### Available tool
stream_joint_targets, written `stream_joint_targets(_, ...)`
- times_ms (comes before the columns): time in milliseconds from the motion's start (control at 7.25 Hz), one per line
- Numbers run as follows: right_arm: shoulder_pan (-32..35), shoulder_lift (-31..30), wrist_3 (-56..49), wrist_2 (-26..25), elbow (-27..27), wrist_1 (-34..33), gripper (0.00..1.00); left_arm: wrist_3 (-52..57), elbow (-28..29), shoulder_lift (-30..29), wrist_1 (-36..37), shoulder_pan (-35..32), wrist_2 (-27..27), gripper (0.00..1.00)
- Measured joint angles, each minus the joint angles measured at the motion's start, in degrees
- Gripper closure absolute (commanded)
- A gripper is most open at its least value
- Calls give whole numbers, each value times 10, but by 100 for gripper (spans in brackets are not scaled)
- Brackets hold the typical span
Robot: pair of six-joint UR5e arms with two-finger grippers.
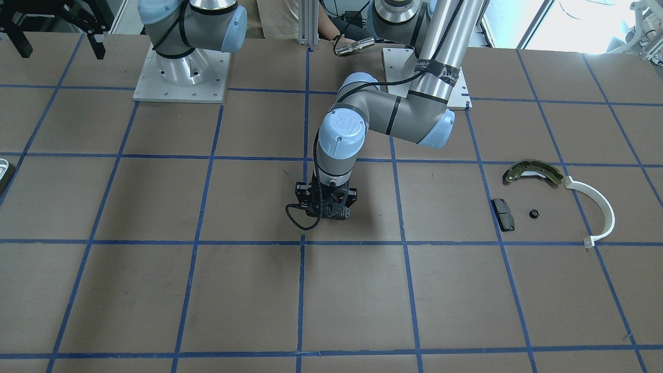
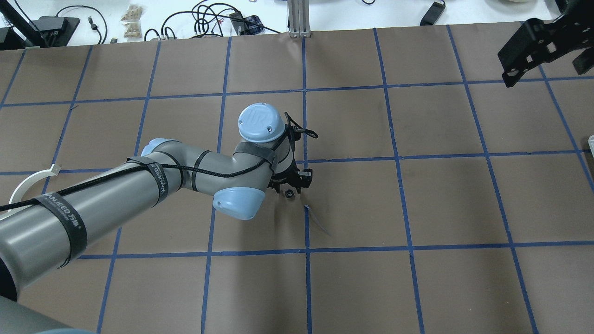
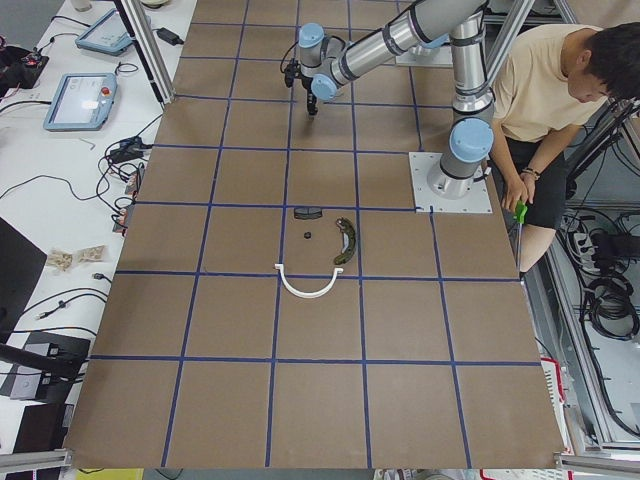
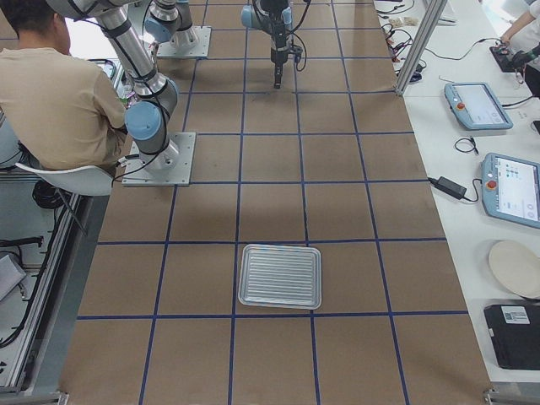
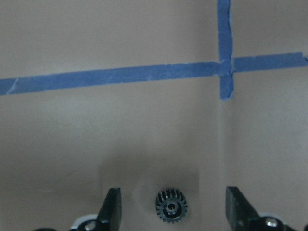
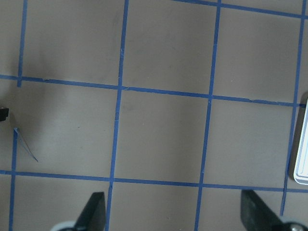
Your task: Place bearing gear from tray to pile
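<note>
**Item: bearing gear** [image 5: 171, 208]. Small, dark and toothed. Lies flat on the counter [image 1: 207, 290] at mid-table, beside a crossing of blue tape lines. It is in neither the tray [image 4: 280, 276] nor the pile.

**Left gripper** [image 1: 327, 210]. Points straight down over the gear with its jaws apart. There is 1 finger [image 5: 111, 208] on each side of the gear, and both stand clear of it. Nothing is gripped.

**Right gripper** [image 6: 174, 211]. Jaws wide apart and empty. Held high on the tray side, well apart from the gear.

**Pile, 4 pieces.** Brake shoe [image 1: 532, 172], white arc [image 1: 601, 207], dark pad [image 1: 503, 214] and 1 small dark round piece [image 1: 533, 213]. They lie loose on the robot's left half of the counter.

**Step in hand (judged).** Pick-up at mid-table for the last leg to the pile. The gear looks centred between the fingers, so the next move calls for a straight close and lift. The part is small, and a squeeze off its middle could flick it away.

**Open room.**
- The run from gear to pile is bare paper and tape, with nothing standing in the way.
- There is a free spot between the pad and the white arc, near the small round piece.
- The pile sits well inside the counter's edges, so a drop should not roll off.
- A person sits by the arm bases, away from this path.
</note>
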Motion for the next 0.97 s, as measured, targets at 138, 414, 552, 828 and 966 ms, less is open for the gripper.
stream_joint_targets(138,0,7,31,7,1,1,0,0,-2,0,-2,-1,2,100)
stream_joint_targets(414,8,54,96,13,9,4,0,1,-2,0,-6,-2,3,100)
stream_joint_targets(552,26,82,127,12,18,2,0,6,3,6,-18,1,5,100)
stream_joint_targets(828,90,110,210,5,49,-19,0,52,54,22,-104,25,33,100)
stream_joint_targets(966,112,114,239,4,70,-41,0,76,95,27,-160,55,43,100)
